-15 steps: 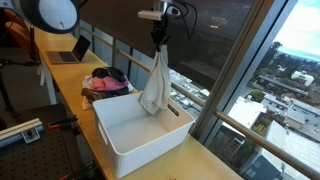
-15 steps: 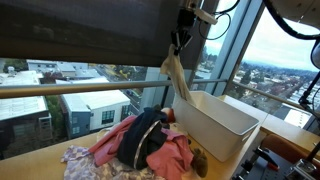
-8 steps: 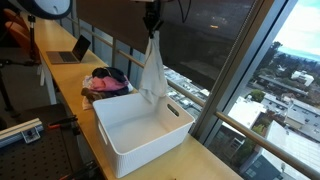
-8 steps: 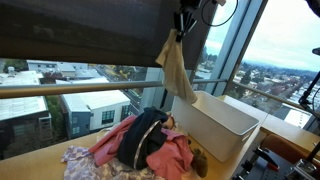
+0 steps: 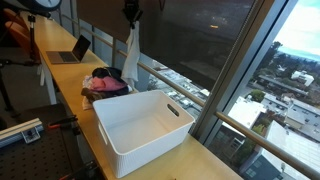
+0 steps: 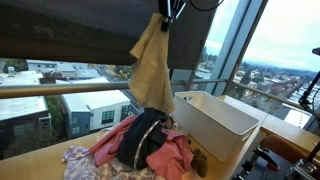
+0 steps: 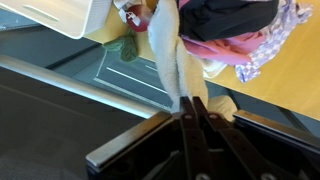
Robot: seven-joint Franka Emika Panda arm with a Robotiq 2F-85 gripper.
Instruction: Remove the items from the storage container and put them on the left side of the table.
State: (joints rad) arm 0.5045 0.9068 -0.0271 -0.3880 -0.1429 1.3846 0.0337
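My gripper (image 5: 131,20) is high up, shut on the top of a tan-white cloth (image 5: 130,58) that hangs straight down from it. In both exterior views the cloth (image 6: 150,68) dangles above the pile of items (image 6: 142,142), which are navy, pink and patterned garments lying on the table (image 5: 62,78). The pile (image 5: 106,82) lies beside the white storage container (image 5: 140,128), whose inside shows only its bare white floor. In the wrist view the gripper (image 7: 190,100) pinches the cloth (image 7: 165,50), with the pile (image 7: 235,25) and a corner of the container (image 7: 55,12) far below.
An open grey laptop (image 5: 68,50) stands further along the table beyond the pile. A window wall with a handrail (image 5: 185,88) runs close behind the table. A round joint of my own arm shows at the upper corner.
The gripper has carried the hanging cloth up and sideways, from above the container to above the pile of garments. Its jaws stayed shut on the cloth.
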